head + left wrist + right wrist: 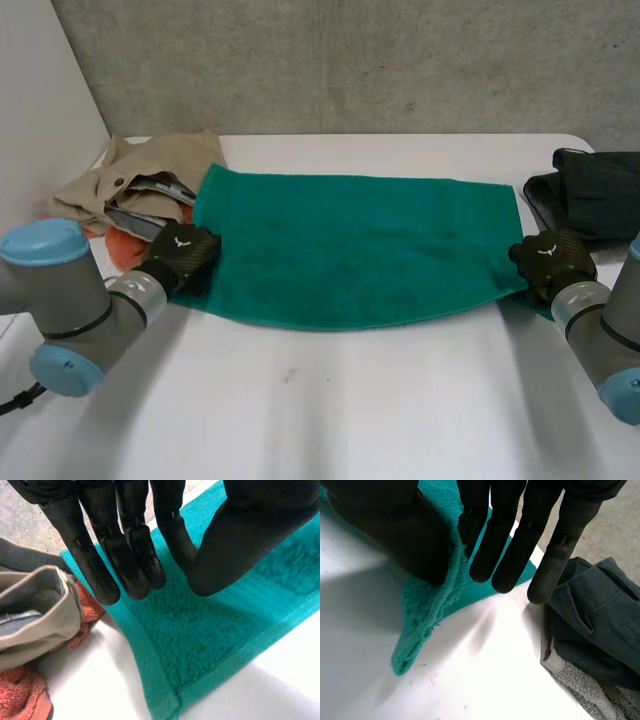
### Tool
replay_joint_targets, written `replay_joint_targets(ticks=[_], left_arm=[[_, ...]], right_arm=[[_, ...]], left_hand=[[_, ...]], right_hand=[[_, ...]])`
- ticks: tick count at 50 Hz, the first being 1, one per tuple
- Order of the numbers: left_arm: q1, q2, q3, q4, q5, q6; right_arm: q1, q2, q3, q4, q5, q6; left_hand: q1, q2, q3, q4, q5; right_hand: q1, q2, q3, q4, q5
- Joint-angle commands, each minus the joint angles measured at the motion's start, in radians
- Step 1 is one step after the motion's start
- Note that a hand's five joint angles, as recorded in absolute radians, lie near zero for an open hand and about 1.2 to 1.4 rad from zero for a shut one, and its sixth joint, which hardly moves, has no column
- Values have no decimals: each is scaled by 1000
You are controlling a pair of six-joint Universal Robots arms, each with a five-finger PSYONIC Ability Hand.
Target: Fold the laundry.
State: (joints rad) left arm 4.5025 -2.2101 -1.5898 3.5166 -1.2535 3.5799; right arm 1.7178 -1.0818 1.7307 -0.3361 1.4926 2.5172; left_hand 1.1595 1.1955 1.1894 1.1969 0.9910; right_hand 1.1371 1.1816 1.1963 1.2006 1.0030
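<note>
At the far left of the white table you see a heap of laundry: a beige garment lying over an orange towel. Just beside the heap, the left hand rests at the near-left corner of the green towel. Its fingers are straight and spread over the towel's left edge, clasping nothing. The green towel lies spread flat across the middle of the table, its long side running from one hand to the other. At its near-right corner, the right hand pinches the towel's edge between its thumb and straight fingers, and the corner is raised off the table there. At the far right, dark garments lie piled near that hand, apart from the towel.
</note>
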Motion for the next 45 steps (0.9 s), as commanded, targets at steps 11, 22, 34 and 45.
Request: replay_joint_targets(ticks=[11, 22, 34, 45], left_arm=[[-36, 124, -134, -53, 12, -53], [-65, 47, -62, -48, 5, -49], [-71, -25, 16, -47, -1, -50], [-78, 223, -139, -142, -73, -53]], right_arm=[[-1, 0, 6, 0, 0, -1], [-3, 0, 7, 0, 0, -5], [-7, -1, 7, 0, 1, -12], [-6, -139, 18, 199, -3, -139]], left_hand=[[-450, -486, -480, -487, -456], [-426, -462, -456, -464, -432], [236, 200, 206, 199, 230], [237, 201, 207, 199, 231]], right_hand=[[259, 215, 200, 196, 219], [259, 215, 200, 196, 219], [259, 215, 200, 196, 219], [259, 215, 200, 196, 219]])
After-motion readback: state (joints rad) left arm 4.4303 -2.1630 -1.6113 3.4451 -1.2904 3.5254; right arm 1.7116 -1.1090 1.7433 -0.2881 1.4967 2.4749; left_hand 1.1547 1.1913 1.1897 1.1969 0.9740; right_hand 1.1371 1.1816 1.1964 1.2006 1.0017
